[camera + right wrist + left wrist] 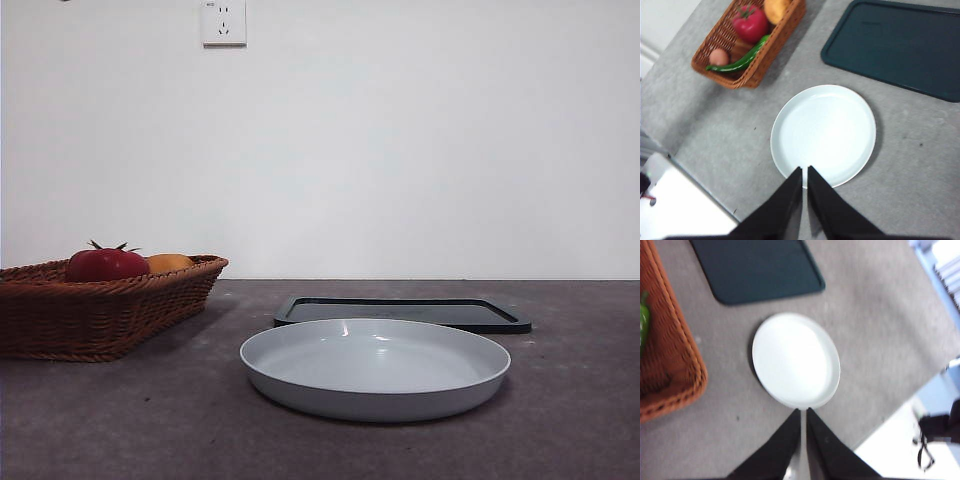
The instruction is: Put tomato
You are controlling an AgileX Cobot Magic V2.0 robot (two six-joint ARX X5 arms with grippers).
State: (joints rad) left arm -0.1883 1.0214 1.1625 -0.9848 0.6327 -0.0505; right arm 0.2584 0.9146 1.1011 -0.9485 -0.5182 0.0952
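In the basket (95, 318) at the table's left side, as the front view shows it, lies the tomato (106, 264), red and glossy with a dark green stem on top, its crown showing above the woven rim. Just beside it, deeper in the basket, sits an orange fruit (169, 262). From the right wrist view the basket also holds a long green pepper (740, 61) lying along one wall and a small pinkish egg (718, 57) near its end; the tomato there rests between the orange fruit and the pepper. A pale plate (375, 370) stands on the grey table (580, 420) in the middle, apart from the basket, with nothing on it. Behind the plate lies a flat dark tray (402, 313), near it but not touching. High on the wall hangs a white socket (223, 22). Neither arm shows in the front view. The left gripper (803, 412) hangs high above the table, off to the left of the plate, its two black jaws pressed almost together and holding nothing. The right gripper (804, 171) hangs likewise high, off to the right of the plate, its jaws nearly touching and bare, well apart from the tomato.
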